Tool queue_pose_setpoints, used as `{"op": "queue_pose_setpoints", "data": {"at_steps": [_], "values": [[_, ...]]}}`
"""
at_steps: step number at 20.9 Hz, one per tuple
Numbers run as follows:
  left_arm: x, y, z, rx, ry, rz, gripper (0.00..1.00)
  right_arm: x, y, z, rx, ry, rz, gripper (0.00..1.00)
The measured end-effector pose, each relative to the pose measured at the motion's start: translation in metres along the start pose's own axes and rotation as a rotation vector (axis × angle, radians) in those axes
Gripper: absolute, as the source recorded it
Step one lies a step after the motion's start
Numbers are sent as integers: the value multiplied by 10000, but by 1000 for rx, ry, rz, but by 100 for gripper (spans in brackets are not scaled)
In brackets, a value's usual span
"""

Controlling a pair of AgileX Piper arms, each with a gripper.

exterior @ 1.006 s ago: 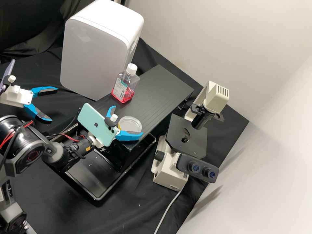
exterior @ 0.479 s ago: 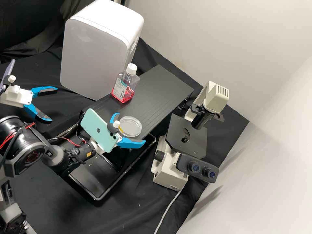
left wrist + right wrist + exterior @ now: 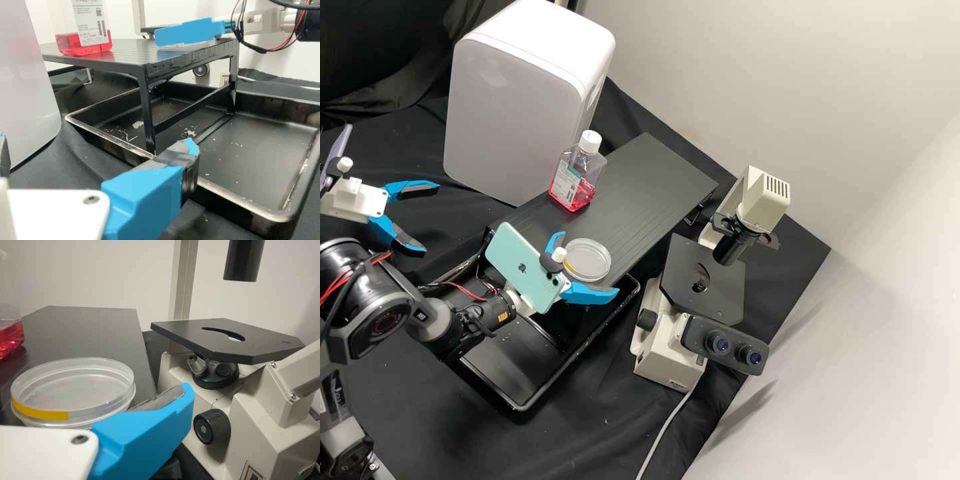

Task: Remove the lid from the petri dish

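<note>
Over the last second the right gripper [image 3: 589,264] has shifted slightly toward the camera, then held. The petri dish [image 3: 587,255] sits on the black shelf [image 3: 647,187] at its near corner, with the lid [image 3: 75,382] on. The right gripper is open, with a finger on either side of the dish; contact cannot be confirmed. A bottle [image 3: 575,175] of red liquid stands farther back on the shelf. The shelf stands in a tray [image 3: 520,393]. The left gripper [image 3: 427,217] is open and well apart, near a white box [image 3: 520,93]. A microscope [image 3: 707,313] stands beside the tray.
</note>
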State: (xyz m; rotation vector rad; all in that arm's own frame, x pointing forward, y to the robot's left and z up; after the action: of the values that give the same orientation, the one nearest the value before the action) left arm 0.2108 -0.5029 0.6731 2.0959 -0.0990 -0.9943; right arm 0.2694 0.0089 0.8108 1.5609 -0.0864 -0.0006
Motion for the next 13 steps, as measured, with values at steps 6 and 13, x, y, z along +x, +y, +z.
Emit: {"op": "queue_pose_setpoints", "data": {"at_steps": [6,13], "values": [[0,0,0,0,0,0,100,-7,24,-18,-4,6,12,100],[0,0,0,0,0,0,100,-9,20,-31,-4,11,11,100]]}}
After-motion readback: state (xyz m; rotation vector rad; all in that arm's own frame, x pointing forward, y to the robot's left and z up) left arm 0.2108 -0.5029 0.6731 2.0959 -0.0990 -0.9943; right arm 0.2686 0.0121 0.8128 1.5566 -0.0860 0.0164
